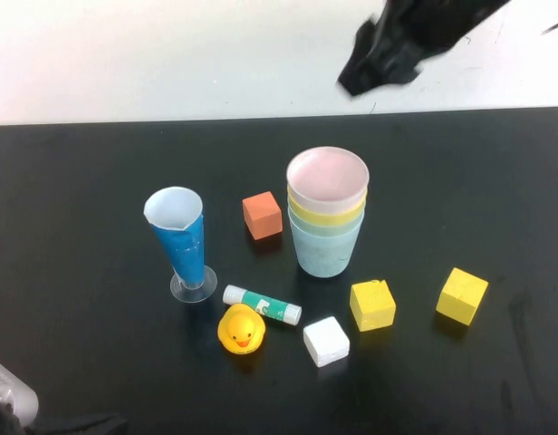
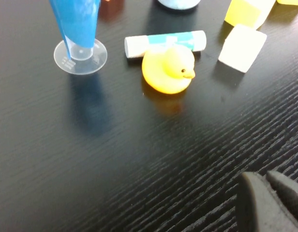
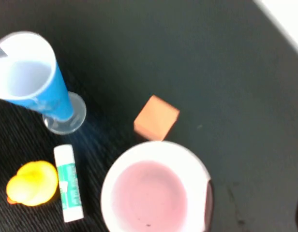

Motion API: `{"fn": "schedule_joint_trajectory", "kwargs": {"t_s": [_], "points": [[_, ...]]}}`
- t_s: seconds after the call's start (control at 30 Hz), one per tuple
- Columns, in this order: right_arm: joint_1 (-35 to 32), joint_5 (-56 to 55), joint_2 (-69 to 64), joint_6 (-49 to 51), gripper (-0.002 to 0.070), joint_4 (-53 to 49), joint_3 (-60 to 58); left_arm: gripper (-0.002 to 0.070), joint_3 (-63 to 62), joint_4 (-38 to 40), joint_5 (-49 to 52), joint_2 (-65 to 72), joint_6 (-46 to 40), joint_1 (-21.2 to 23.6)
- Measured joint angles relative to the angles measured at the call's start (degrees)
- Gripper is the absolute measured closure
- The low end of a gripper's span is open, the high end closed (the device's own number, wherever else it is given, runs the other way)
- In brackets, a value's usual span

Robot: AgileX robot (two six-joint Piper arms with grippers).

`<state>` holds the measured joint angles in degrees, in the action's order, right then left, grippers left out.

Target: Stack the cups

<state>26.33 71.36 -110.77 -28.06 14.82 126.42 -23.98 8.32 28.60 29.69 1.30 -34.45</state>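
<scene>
The cups stand nested in one upright stack near the table's middle: pink cup [image 1: 327, 179] on top, yellow cup [image 1: 326, 217] under it, a thin green rim [image 1: 305, 228] below that, light blue cup [image 1: 324, 252] at the bottom. My right gripper [image 1: 379, 63] hangs raised above and behind the stack, open; in the right wrist view its fingers stand apart beside the pink cup [image 3: 149, 193], with only bare table between them [image 3: 254, 205]. My left gripper [image 2: 271, 193] rests shut and empty, low at the table's near left corner. The blue cup's base [image 2: 178, 4] peeks in there.
Left of the stack stand a tall blue cone cup [image 1: 179, 240] and an orange cube [image 1: 262, 215]. In front lie a glue stick [image 1: 262, 304], a yellow duck [image 1: 241, 328], a white cube [image 1: 326, 341] and two yellow cubes [image 1: 372, 304] [image 1: 462, 295].
</scene>
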Motion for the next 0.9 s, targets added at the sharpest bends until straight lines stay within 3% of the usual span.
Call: {"fn": "schedule_joint_trajectory", "kwargs": {"t_s": [0.23, 0.4, 0.6, 0.73, 0.9], "points": [[0.0, 0.0, 14.21, -0.41, 0.037, -3.38, -7.26, 0.0674, 0.0, -4.19, -2.96, -3.89, 5.53, 0.0], [0.0, -2.3, 27.73, -3.11, 0.0457, -2.89, -25.27, 0.0674, 0.0, -21.19, -0.24, -8.21, 19.22, 0.0], [0.0, -26.36, 50.81, -8.03, 0.0577, 2.06, -53.5, 0.0674, 0.0, -41.91, 4.63, -10.19, 40.64, 0.0], [0.0, -39.97, 65.04, -13.42, 0.0643, 5.68, -69.52, 0.0675, 0.0, -44.15, 6.13, -10.47, 44.38, 0.0], [0.0, -48.76, 79.13, -14.91, 0.0672, 6.69, -83.66, 0.0674, 0.0, -43.73, 7.07, -10.47, 45.01, 0.0]]}}
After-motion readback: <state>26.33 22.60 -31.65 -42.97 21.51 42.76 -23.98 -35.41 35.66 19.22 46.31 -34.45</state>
